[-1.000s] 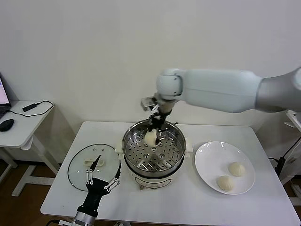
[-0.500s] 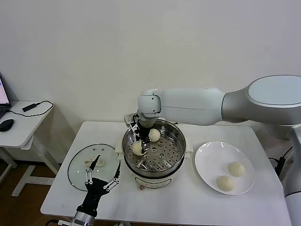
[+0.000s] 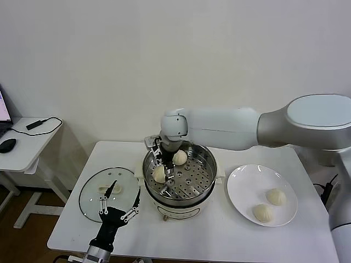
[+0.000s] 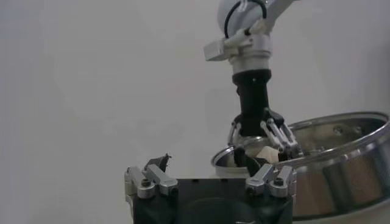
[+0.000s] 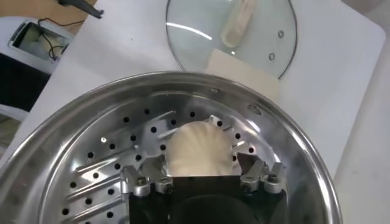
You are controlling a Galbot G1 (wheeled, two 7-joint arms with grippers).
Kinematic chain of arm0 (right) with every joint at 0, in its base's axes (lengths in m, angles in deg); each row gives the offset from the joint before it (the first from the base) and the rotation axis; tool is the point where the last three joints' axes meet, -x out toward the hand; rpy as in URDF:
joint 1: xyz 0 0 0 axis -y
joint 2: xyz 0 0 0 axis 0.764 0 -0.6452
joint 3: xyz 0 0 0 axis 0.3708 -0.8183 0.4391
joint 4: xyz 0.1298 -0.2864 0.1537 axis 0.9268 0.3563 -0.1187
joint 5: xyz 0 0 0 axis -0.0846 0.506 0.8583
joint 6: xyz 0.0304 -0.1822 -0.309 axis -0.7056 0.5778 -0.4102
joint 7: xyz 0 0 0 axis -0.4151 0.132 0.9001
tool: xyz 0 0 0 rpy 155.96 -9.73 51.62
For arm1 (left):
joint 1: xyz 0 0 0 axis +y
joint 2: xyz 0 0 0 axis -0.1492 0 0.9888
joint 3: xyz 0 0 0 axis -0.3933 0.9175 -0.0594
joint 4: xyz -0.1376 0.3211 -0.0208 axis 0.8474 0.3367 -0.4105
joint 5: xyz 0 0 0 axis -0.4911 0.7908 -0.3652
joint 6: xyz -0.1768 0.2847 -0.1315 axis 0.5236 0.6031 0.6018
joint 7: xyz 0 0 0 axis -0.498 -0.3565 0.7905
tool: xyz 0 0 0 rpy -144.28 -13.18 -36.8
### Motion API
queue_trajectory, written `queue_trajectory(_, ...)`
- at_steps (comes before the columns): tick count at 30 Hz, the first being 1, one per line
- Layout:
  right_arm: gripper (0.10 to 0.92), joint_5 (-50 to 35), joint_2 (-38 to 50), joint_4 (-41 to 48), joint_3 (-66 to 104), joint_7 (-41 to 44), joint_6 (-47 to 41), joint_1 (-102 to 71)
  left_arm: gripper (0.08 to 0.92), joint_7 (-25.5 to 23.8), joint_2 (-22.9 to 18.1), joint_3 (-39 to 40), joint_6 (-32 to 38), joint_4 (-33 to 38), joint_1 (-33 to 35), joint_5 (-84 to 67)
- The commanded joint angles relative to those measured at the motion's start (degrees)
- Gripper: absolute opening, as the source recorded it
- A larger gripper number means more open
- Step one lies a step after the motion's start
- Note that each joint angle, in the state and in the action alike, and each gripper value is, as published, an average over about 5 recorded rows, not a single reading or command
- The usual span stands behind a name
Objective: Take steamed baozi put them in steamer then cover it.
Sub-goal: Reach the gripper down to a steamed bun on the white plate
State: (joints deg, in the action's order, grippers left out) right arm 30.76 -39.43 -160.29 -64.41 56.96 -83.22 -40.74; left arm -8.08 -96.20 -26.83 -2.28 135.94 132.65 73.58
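The steel steamer (image 3: 204, 189) stands mid-table with two baozi on its perforated tray. One baozi (image 3: 180, 157) lies toward the back. The other baozi (image 3: 158, 174) (image 5: 200, 146) rests on the tray's left side. My right gripper (image 3: 163, 171) (image 5: 200, 159) reaches down into the pot, open, its fingers (image 5: 144, 175) spread to either side of that bun and clear of it. Two more baozi (image 3: 276, 196) (image 3: 264, 212) lie on the white plate (image 3: 241, 192). The glass cover (image 3: 93, 197) (image 5: 262, 36) lies flat left of the steamer. My left gripper (image 3: 118, 207) (image 4: 213, 167) hovers open at the cover's near edge.
A side desk (image 3: 22, 148) with a mouse and cable stands off the table's left. The wall runs close behind the steamer. In the left wrist view the right gripper (image 4: 262, 143) dips over the steamer's rim (image 4: 341, 137).
My right gripper brought a baozi down from above the steamer's middle to the tray's left side, then spread its fingers off it. The left arm has not moved.
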Motion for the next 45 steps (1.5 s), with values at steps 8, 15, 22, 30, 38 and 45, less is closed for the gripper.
queue_trajectory(8, 0.823, 13.1, 36.5, -11.2, 0.1, 16.8, 10.1, 9.5, 0.823, 0.0, -0.3, 0.8, -0.3, 0.1, -0.4, 0.3)
queue_trajectory(15, 0.823, 18.4, 48.0, -10.7, -0.5, 17.9, 14.2, 2.5, 0.823, 0.0, -0.9, 1.0, -0.3, 0.3, -0.3, 0.6)
queue_trajectory(22, 0.823, 22.2, 51.4, -9.0, 7.1, 15.9, 15.0, -14.1, 0.823, 0.0, -0.9, 0.8, -0.3, 0.4, 0.1, 0.7)
queue_trajectory(30, 0.823, 24.5, 49.5, -5.9, 15.9, 13.7, 14.0, -26.6, 0.823, 0.0, -0.8, -0.2, -0.2, 0.0, 0.6, 0.7)
queue_trajectory(38, 0.823, 25.6, 47.3, -3.6, 19.3, 12.1, 13.6, -31.5, 0.823, 0.0, -1.0, -0.5, -0.2, -0.5, 0.3, 0.7)
queue_trajectory(45, 0.823, 25.8, 45.9, -2.1, 20.8, 11.0, 13.2, -33.4, 0.823, 0.0, -1.0, -0.8, -0.2, -0.8, 0.2, 0.5)
